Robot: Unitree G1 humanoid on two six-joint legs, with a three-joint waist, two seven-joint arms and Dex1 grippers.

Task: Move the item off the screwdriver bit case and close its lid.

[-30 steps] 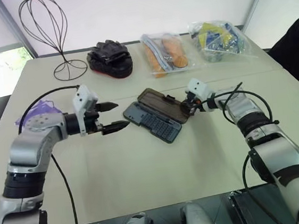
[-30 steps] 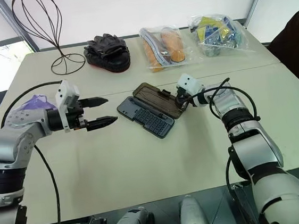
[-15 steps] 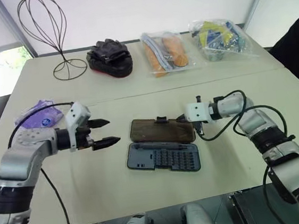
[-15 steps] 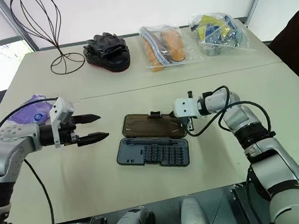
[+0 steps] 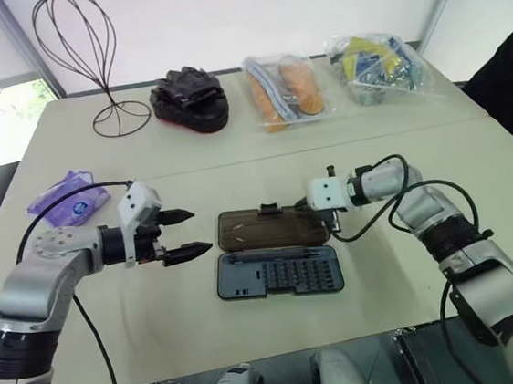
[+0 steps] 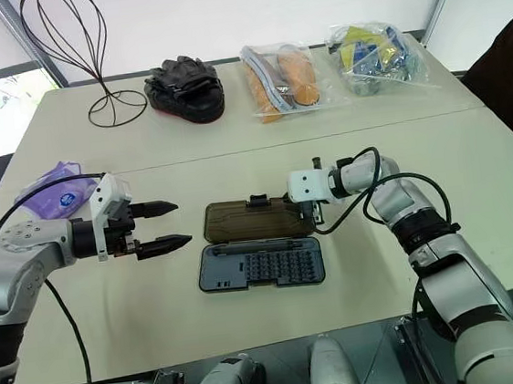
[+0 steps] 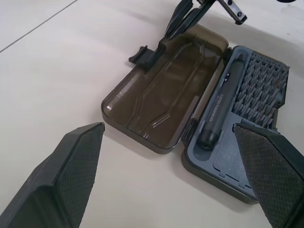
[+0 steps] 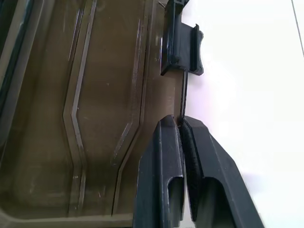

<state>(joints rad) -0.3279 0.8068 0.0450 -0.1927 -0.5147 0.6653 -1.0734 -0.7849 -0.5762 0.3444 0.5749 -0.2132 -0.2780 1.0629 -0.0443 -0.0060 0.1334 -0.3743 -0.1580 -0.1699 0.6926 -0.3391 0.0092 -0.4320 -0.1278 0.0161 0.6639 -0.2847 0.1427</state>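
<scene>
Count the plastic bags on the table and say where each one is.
3: an orange-filled bag at the far edge, a blue-and-yellow bag to its right, and a purple bag near the left edge.

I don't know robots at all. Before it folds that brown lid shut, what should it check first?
1. Nothing lying on the case: ok. The lid is bare, and the tray holds only its own tools.
2. Hold on the lid: ok. The right gripper is shut on its rim beside the latch.
3. Screwdriver seated in its slot: ok.
4. Bits all sitting flush: cannot tell.
5. Left gripper clear of the swing: ok. It is open and apart, to the case's left.
6. Lid closed: not ok. It lies flat open on the table.
</scene>
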